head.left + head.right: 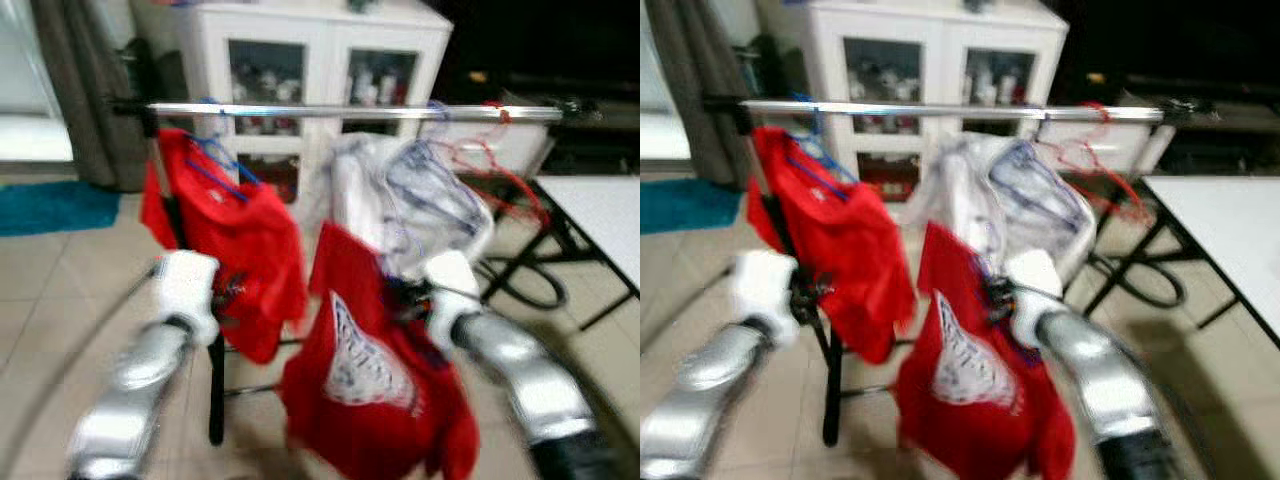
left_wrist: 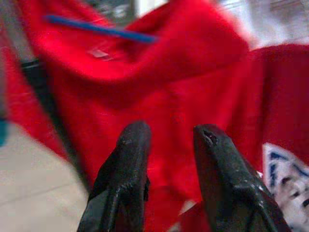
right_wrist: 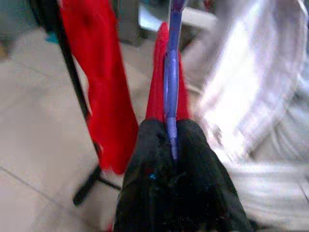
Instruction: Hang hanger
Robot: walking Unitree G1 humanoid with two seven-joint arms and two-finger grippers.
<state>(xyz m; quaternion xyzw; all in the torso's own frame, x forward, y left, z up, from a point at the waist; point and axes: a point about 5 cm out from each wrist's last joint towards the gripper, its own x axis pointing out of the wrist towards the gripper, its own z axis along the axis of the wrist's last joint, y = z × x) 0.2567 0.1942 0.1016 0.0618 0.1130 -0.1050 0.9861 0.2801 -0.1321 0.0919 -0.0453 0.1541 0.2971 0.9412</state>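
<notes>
A silver rail (image 1: 350, 111) spans a black clothes rack. A red shirt on a blue hanger (image 1: 222, 163) hangs at its left end, and a white shirt (image 1: 410, 200) hangs near the middle. My right gripper (image 3: 172, 145) is shut on a purple-blue hanger (image 3: 171, 72) that carries a red shirt with a white print (image 1: 365, 365), held below the rail in front of the white shirt. My left gripper (image 2: 166, 140) is open just in front of the hanging red shirt (image 2: 145, 92), holding nothing.
A white cabinet with glass doors (image 1: 320, 70) stands behind the rack. A white table (image 1: 600, 215) is at the right, a grey curtain (image 1: 85, 90) and a teal mat (image 1: 55, 205) at the left. A red empty hanger hangs at the rail's right end.
</notes>
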